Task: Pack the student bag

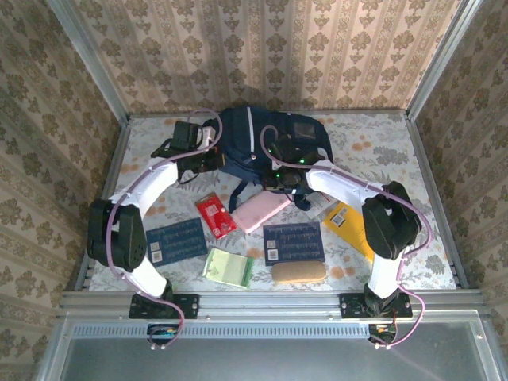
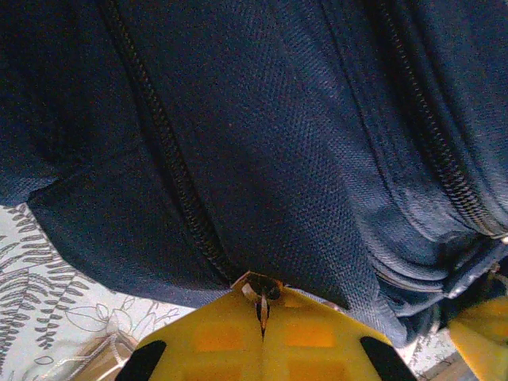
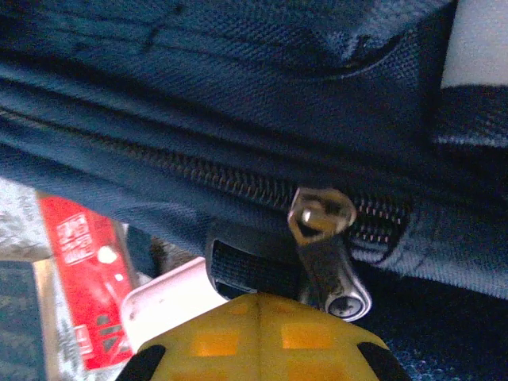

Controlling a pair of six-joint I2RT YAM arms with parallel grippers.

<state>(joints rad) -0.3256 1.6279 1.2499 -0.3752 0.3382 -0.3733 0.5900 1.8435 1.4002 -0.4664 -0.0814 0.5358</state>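
Observation:
The student bag (image 1: 258, 139), dark navy with white stripes, lies at the back middle of the table. My left gripper (image 1: 208, 144) is at its left side. In the left wrist view its yellow fingers (image 2: 214, 337) are pressed together, with a small zipper pull (image 2: 262, 292) pinched at their tips at the end of a closed zip (image 2: 163, 151). My right gripper (image 1: 282, 178) is at the bag's near edge. Its yellow fingers (image 3: 214, 341) are shut, with a black webbing tab (image 3: 254, 266) caught at their tips. A metal zipper pull (image 3: 321, 218) hangs just to the right of it.
In front of the bag lie a red packet (image 1: 216, 214), a pink case (image 1: 262, 211), two navy booklets (image 1: 176, 240) (image 1: 293, 242), a green notepad (image 1: 228, 267), a tan pouch (image 1: 299, 271) and a yellow booklet (image 1: 349, 222). Metal rails edge the table.

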